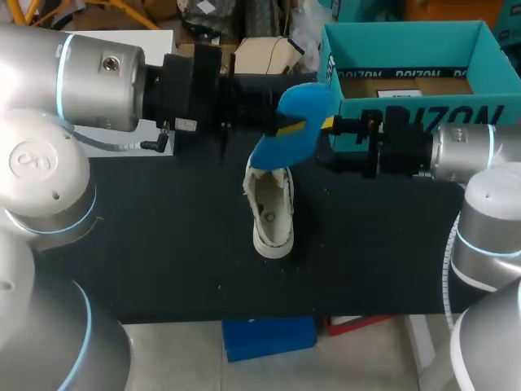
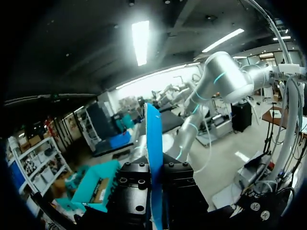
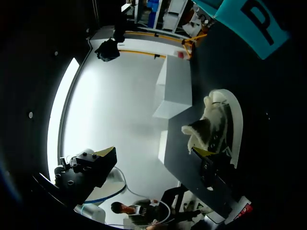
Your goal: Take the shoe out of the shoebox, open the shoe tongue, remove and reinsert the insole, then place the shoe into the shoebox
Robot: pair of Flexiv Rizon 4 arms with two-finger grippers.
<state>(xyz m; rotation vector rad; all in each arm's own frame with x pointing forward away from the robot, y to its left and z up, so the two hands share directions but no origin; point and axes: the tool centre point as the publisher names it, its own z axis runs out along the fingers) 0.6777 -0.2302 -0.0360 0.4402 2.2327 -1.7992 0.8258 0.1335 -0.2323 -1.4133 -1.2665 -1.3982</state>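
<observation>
The black counter [image 1: 163, 244] carries everything. At its far right the teal shoebox [image 1: 332, 57] stands open and without the shoe. The white shoe [image 1: 271, 213] sits sole-down near the middle of the counter, well apart from the box, its mouth gaping upward.

The blue insole [image 1: 295, 122] is out of the shoe and held in the air above its heel end. It looks thin, light and bendy, so it will likely buckle if pushed from one end. A hold near the heel leaves the toe free to be fed into the shoe first. The shoe seems soft-sided and light, so it may skid on the counter unless it is steadied at the heel collar.

My left arm comes in level from the left. The left gripper [image 2: 154, 167] has its fingers closed narrow on the insole, which stands edge-on between them.

My right arm comes in level from the right. The right gripper [image 3: 156, 152] has its fingers spread wide with nothing between them, and its tips are well below the insole.
</observation>
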